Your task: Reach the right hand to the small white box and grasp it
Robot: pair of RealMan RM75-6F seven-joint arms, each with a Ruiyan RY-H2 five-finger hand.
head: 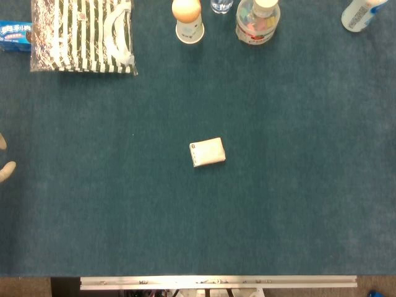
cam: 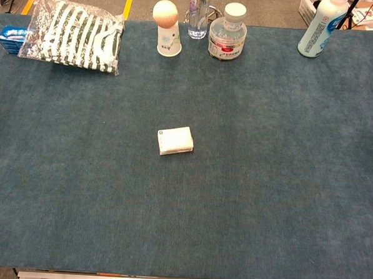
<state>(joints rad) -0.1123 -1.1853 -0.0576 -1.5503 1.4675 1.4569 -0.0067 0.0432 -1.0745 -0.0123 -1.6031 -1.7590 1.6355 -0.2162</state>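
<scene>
The small white box point(head: 207, 152) lies flat near the middle of the blue-green table mat, and the chest view shows the box point(cam: 175, 141) there too, with nothing touching it. My right hand shows in neither view. Of my left hand point(head: 5, 158), only two pale fingertips poke in at the left edge of the head view, far from the box. Too little of it shows to tell how its fingers stand.
Along the far edge stand a striped bag point(cam: 73, 32), a blue packet point(cam: 10, 38), a paper cup with an orange ball point(cam: 168, 29), a clear bottle point(cam: 198, 15), a lidded jar point(cam: 227, 34) and a white bottle point(cam: 318, 29). A metal rail point(head: 216, 283) lines the near edge.
</scene>
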